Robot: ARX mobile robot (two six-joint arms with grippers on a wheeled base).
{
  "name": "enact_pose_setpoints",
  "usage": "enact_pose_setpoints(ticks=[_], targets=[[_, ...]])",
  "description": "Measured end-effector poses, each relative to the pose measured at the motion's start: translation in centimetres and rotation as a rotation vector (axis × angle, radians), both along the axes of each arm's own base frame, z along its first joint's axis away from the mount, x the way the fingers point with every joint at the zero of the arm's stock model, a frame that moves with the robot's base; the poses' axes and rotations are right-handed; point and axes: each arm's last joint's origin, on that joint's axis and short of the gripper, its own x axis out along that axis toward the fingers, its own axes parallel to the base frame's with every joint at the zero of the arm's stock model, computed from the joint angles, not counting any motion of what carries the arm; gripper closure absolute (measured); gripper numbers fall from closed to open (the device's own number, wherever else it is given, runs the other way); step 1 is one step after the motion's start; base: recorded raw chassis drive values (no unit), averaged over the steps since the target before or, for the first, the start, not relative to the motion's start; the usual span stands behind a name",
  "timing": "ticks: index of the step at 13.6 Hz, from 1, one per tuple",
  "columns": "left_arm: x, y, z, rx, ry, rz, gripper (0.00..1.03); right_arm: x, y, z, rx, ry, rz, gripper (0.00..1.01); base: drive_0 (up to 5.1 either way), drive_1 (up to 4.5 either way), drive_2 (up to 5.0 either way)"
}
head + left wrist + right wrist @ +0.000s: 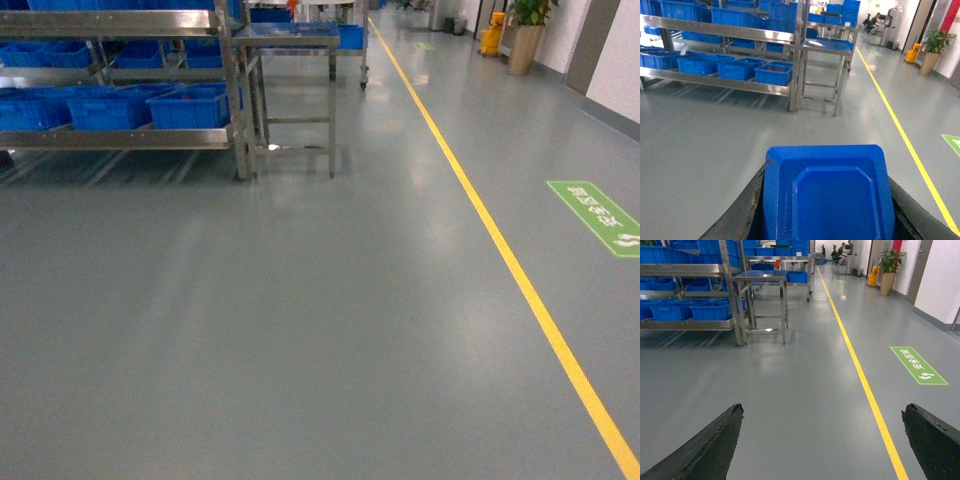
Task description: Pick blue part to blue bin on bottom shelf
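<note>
Left wrist: fingers grip blue part.

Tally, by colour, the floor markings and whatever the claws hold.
Yellow floor line: 1
Green floor signs: 2
Blue part in the left claw: 1
Total: 4

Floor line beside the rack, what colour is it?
Yellow floor line, clearest in the head view.
</note>
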Motion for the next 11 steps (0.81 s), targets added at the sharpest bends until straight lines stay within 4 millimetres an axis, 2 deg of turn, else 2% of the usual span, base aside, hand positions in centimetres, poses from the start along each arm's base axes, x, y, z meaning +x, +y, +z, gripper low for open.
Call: enact_pose_setpoints(ticks=[11], targets=[[0.01, -0.01, 0.01, 0.0, -0.001, 0.0, 0.6, 0.0, 0.0, -0.01, 0.0, 0.001, 0.0, 0.03, -0.1, 4.0, -4.1]])
